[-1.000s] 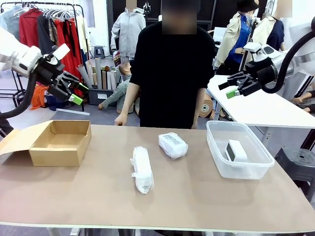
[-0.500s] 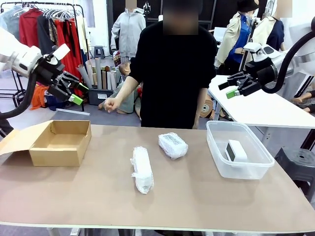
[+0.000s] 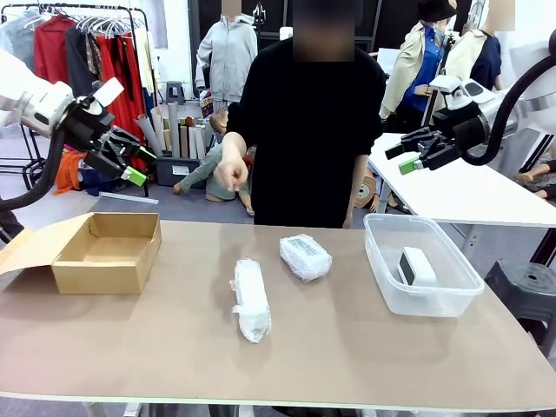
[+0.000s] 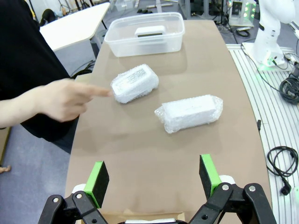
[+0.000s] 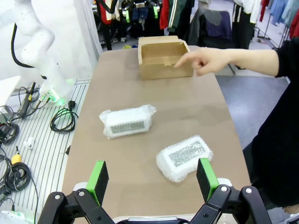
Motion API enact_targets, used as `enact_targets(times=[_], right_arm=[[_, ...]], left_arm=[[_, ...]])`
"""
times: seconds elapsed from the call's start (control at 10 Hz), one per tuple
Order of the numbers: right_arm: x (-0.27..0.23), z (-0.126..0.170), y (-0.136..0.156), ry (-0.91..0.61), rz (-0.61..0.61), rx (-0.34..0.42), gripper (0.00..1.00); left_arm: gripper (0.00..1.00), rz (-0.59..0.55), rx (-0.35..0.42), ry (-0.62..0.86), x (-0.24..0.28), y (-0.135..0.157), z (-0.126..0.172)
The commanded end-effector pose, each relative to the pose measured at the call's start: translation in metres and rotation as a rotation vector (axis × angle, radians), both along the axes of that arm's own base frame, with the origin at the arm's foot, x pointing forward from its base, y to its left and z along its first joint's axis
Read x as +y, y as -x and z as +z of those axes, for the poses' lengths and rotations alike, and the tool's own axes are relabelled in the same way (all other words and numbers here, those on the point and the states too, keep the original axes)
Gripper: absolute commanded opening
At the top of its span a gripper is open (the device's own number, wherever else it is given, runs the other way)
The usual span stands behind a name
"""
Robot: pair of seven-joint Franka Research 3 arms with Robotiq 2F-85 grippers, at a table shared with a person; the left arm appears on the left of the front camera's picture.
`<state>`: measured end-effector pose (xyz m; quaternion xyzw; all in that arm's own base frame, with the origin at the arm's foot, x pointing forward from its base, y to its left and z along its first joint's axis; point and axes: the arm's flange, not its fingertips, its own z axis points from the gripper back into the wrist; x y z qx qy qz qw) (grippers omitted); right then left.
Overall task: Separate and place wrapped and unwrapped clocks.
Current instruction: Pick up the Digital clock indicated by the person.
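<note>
Front view. Left gripper [image 3: 139,165] hangs in the air at upper left of the frame, above the open cardboard box [image 3: 95,276]; jaws spread apart, nothing between them. Right gripper [image 3: 401,157] hangs at upper right, above and behind the clear plastic tub [image 3: 382,280]; jaws likewise apart and empty.

Tan table [image 3: 347,347]. Long wrapped clock [image 3: 250,300] lies at centre frame, lengthwise toward the camera. Squat wrapped clock [image 3: 305,256] lies just right of it and farther back, apart from it. Both are in crinkly bubble film and rest on the bare tabletop between box and tub. Unwrapped clock [image 3: 417,265], a smooth white block, lies inside the tub at right of frame. Box interior looks bare.

Person in a black top stands at the far edge, centre. Person's hand [image 3: 231,174] is raised off the table at centre left of the frame, index finger extended. In the left wrist view the fingertip lines up with the squat wrapped clock; contact cannot be told.
</note>
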<state>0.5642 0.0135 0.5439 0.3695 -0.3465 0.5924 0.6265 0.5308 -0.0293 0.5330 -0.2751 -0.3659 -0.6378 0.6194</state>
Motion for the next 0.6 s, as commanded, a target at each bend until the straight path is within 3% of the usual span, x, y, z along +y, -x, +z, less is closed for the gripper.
enact_targets(times=[0.0, 0.5], right_arm=[[-0.0005, 0.0004, -0.0001, 0.003, -0.002, -0.003, 1.0], [-0.0005, 0.0004, -0.0001, 0.003, -0.002, -0.003, 1.0]], left_arm=[[1.0, 0.001, -0.002, -0.001, -0.0006, 0.0016, 0.0005], [1.0, 0.001, -0.002, -0.001, -0.0006, 0.0016, 0.0005]])
